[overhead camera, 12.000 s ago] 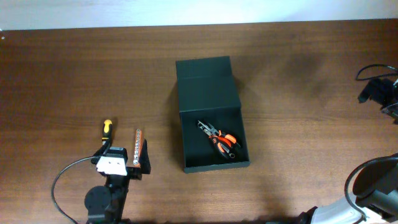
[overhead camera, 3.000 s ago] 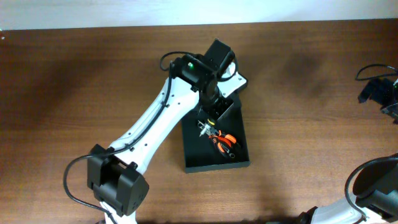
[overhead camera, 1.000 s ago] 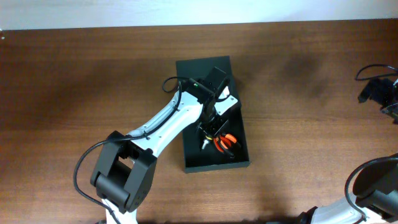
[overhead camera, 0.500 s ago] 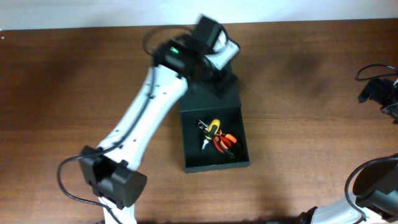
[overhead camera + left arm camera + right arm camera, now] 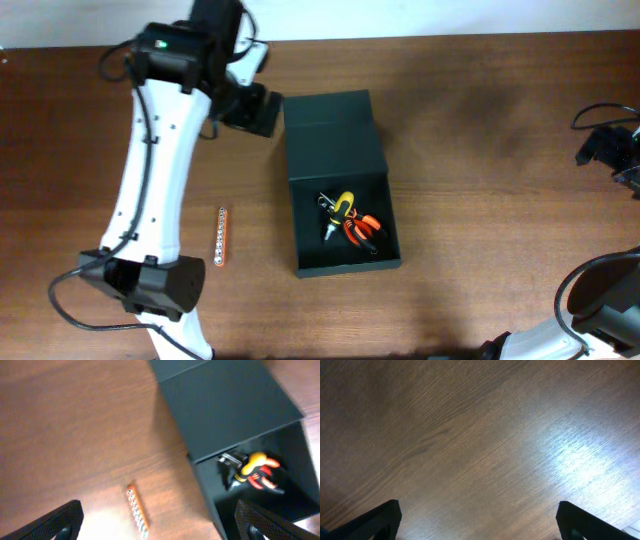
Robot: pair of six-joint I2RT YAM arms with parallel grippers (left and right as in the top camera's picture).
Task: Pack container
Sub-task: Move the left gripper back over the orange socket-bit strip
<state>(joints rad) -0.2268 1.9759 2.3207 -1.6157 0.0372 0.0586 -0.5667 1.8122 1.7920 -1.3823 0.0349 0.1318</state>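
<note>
Left arm (image 5: 150, 190): white shell, black joints, reaches up from near edge to far-left side of table (image 5: 480, 200). Table is brown wood grain w/ glare patches.

Bit strip (image 5: 222, 237): thin orange bar w/ a row of small silver round heads. Lies flat on bare wood, left of box, apart from it. Any marking too small to read; left wrist view is blurred.

Left gripper (image 5: 160, 525): fingers spread wide, nothing between them, only wood and the strip below. Hangs just beside the box's far-left corner.

Container (image 5: 330, 130): matte dark green-black rect box near table center. Flap lid folded back flat toward far side, crease visible, cavity open toward near side. No print legible on lid.

In cavity: screwdriver (image 5: 342, 203) w/ yellow handle, black collar and metal tip, lying over pliers (image 5: 365, 228) w/ orange-black grips, both touching, on the box floor.

Right gripper (image 5: 480, 522): far right edge of table, well apart from box. Black finger tips stand wide, released, holding nothing, bare wood under it.
</note>
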